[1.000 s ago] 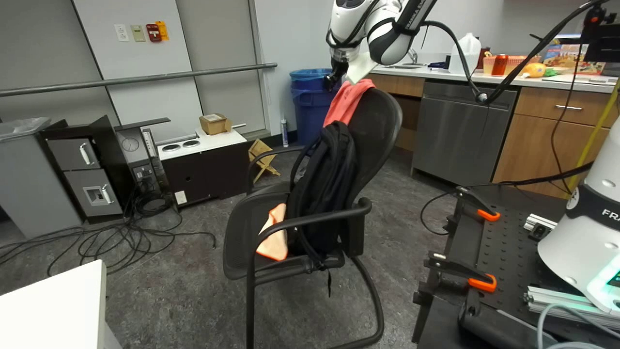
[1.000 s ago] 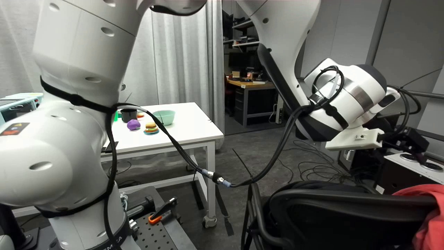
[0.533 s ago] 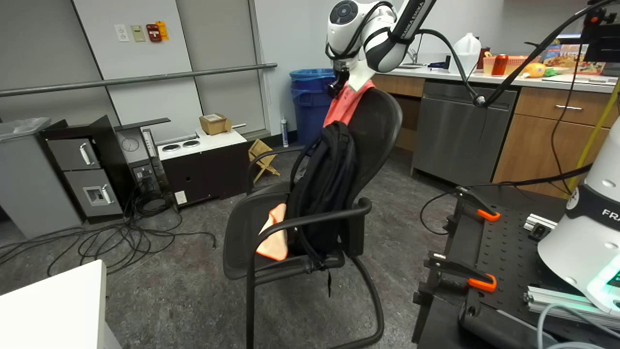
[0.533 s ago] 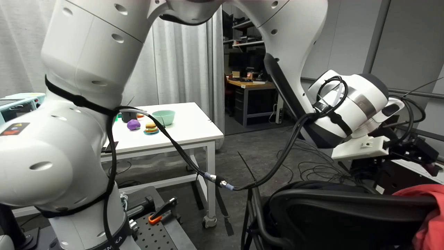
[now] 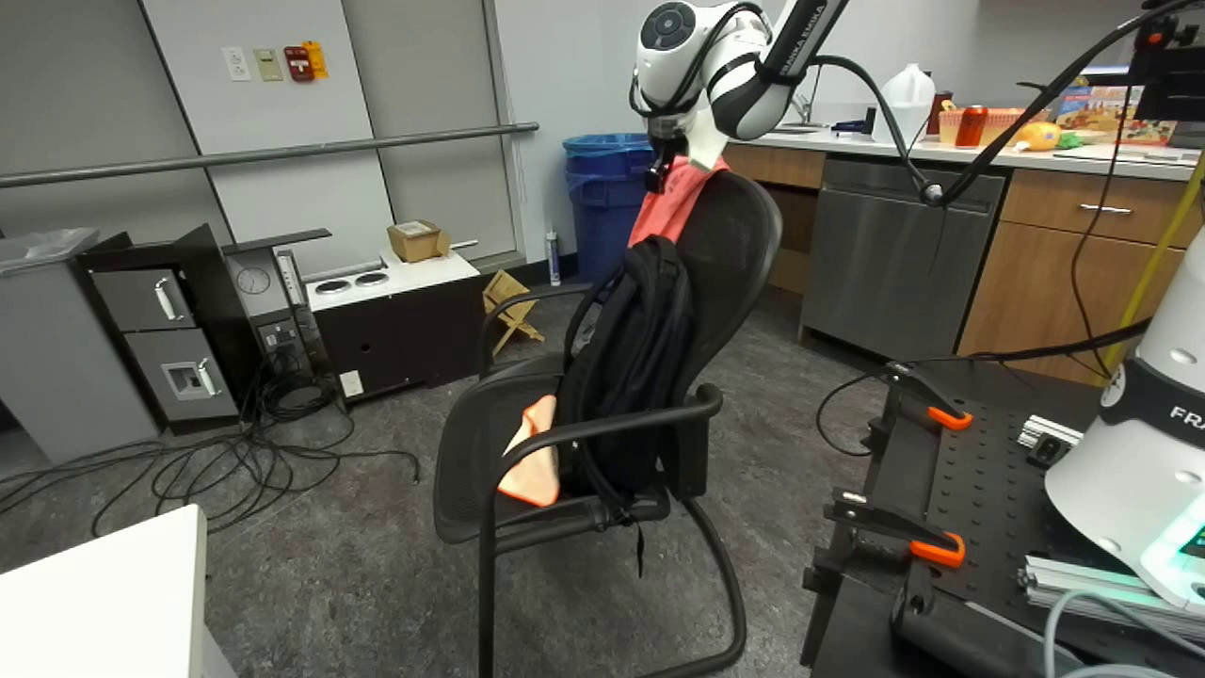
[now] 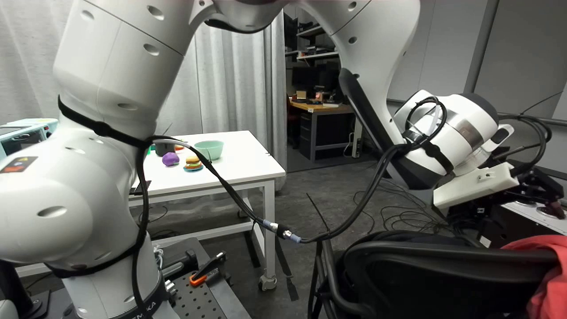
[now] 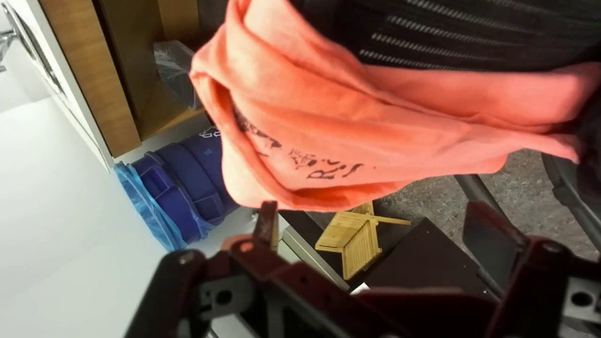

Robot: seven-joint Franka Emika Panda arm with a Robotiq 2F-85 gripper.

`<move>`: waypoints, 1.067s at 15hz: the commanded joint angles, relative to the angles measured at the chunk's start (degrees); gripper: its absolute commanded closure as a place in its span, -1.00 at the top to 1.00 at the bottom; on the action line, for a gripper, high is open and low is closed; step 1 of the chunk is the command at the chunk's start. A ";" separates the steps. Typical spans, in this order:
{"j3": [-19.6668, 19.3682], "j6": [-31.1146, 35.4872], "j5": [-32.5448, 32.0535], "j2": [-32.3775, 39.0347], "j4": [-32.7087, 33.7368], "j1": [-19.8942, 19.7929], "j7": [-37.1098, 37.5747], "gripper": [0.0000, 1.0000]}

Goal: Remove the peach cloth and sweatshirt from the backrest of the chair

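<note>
The peach-coral cloth [image 5: 665, 209] hangs over the top of the black mesh chair's backrest [image 5: 730, 254]. In the wrist view the cloth [image 7: 357, 117] fills the upper middle, folded, with dark lettering. Its edge also shows in an exterior view [image 6: 549, 266]. My gripper [image 7: 375, 225] is open, with nothing between its fingers; the cloth's lower edge is just beyond the left fingertip. In an exterior view the gripper [image 5: 656, 177] is close to the cloth's top; contact cannot be told. A black bundle with straps [image 5: 626, 377] leans against the backrest; it is a backpack, not the sweatshirt.
A lighter peach cloth with orange edges [image 5: 533, 452] lies on the seat. Chair armrests [image 5: 621, 426] stick forward. A blue bin [image 5: 602, 207], a wooden rack [image 5: 508, 306] and a low cabinet [image 5: 405, 320] stand behind. A counter [image 5: 941, 155] is at the back.
The gripper has come down and slightly right, closer to the cloth in an exterior view. In the last half second the wrist has turned a little. The cloth and chair have not moved.
</note>
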 commanded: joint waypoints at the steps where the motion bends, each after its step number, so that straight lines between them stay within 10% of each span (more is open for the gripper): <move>1: 0.03 -0.86 0.05 0.69 1.64 -0.38 -9.98 1.00; 16: -5.63 -3.09 3.21 2.97 3.12 2.12 -31.13 1.00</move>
